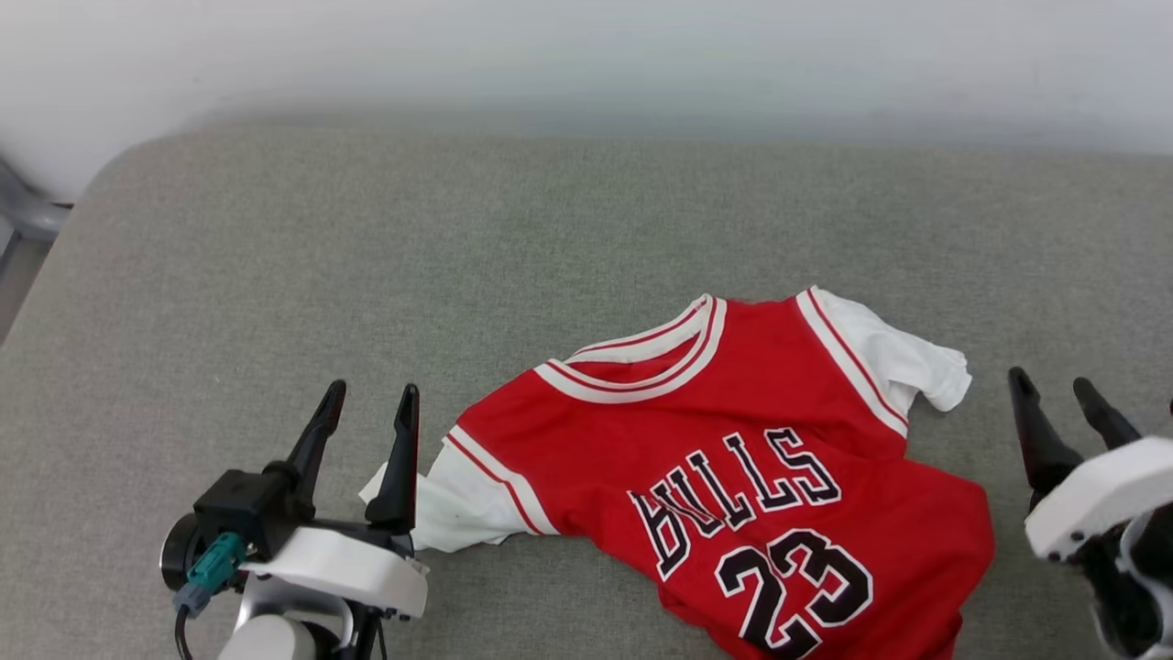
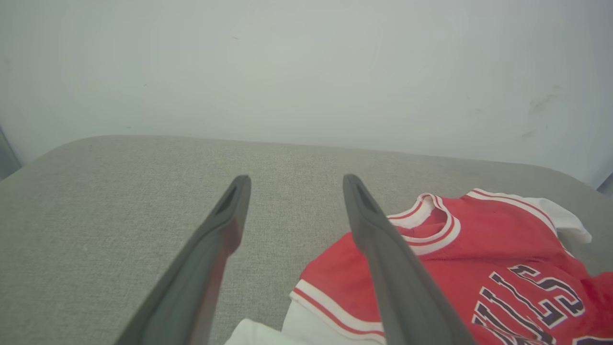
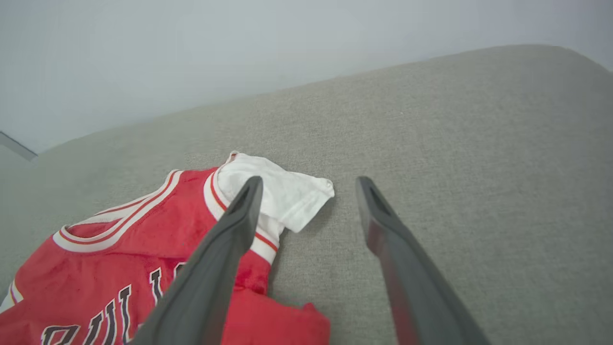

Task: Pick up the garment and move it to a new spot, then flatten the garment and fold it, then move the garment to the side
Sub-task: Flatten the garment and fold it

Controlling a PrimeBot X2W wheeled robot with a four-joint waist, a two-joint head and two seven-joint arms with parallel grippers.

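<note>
The garment (image 1: 733, 431) is seen crumpled, front up, on the grey cushion (image 1: 367, 257). The left tool (image 1: 374, 388) and right tool (image 1: 1048, 379) are spread wide, empty. Flattening, folding and moving aside are judged undone.

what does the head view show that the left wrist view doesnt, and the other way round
Head view's extras: the right gripper, open beside the garment's far white sleeve, the number 23, and a teal plug on the left arm.
Left wrist view's extras: faint scuffs on the wall.
Shared: the left gripper, open with nothing between its fingers, the striped collar, the chest lettering and the grey cushion.
</note>
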